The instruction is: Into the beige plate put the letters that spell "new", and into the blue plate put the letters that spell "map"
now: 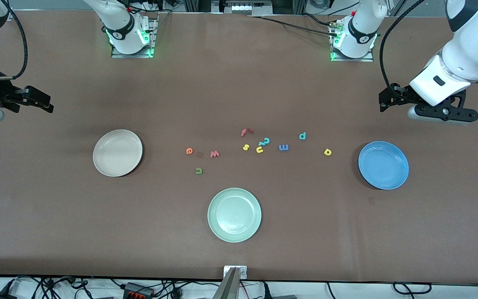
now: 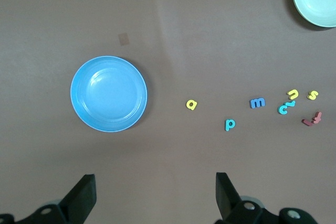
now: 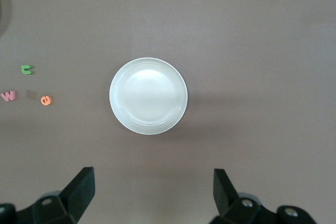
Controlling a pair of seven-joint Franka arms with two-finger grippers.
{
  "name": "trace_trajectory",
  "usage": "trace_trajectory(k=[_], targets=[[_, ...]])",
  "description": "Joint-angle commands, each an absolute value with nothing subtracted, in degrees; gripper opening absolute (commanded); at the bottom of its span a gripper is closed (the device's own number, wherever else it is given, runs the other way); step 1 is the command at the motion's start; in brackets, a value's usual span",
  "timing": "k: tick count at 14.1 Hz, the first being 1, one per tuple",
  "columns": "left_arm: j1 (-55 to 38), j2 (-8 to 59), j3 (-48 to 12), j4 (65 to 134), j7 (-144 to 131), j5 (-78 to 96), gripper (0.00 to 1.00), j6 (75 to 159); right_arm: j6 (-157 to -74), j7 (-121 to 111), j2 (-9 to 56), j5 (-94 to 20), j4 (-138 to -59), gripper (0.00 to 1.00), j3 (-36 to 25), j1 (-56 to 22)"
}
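Task not begun: all six wanted letters lie on the table (image 1: 56,232), none in a plate. The orange e (image 1: 189,151), red w (image 1: 214,154) and green n (image 1: 198,170) sit just off the beige plate (image 1: 117,153), toward the left arm's end. The blue m (image 1: 283,147), teal p (image 1: 302,136) and yellow a (image 1: 327,152) lie farther that way, the a nearest the blue plate (image 1: 383,165). Both plates are empty. Spare letters f, s, u and a curly piece cluster between the groups; a green plate (image 1: 234,214) sits nearer the camera. The left gripper (image 2: 155,192) hangs near the blue plate, the right gripper (image 3: 154,190) near the beige plate, both wide apart and holding nothing. All six placements remain.
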State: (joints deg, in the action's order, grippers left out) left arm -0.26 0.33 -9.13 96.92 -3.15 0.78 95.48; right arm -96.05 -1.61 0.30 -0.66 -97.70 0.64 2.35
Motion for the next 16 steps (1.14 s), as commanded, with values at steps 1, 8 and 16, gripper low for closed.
trace_trajectory(k=[1,8,16], targets=[[-0.09,0.97,-9.40,95.27,-2.81,1.05,1.00,94.57,-96.24,-2.37,-0.70,-1.49,-98.61,1.00,0.35,2.46],[-0.26,1.05,-9.40,95.01,-2.81,1.58,1.00,94.39,-95.54,-2.46,-0.26,-1.49,-98.53,1.00,0.18,2.64],[-4.20,11.32,-10.11,93.52,-2.99,1.58,1.00,92.20,-94.66,-2.64,0.96,-1.32,-98.88,1.00,0.53,1.94]])
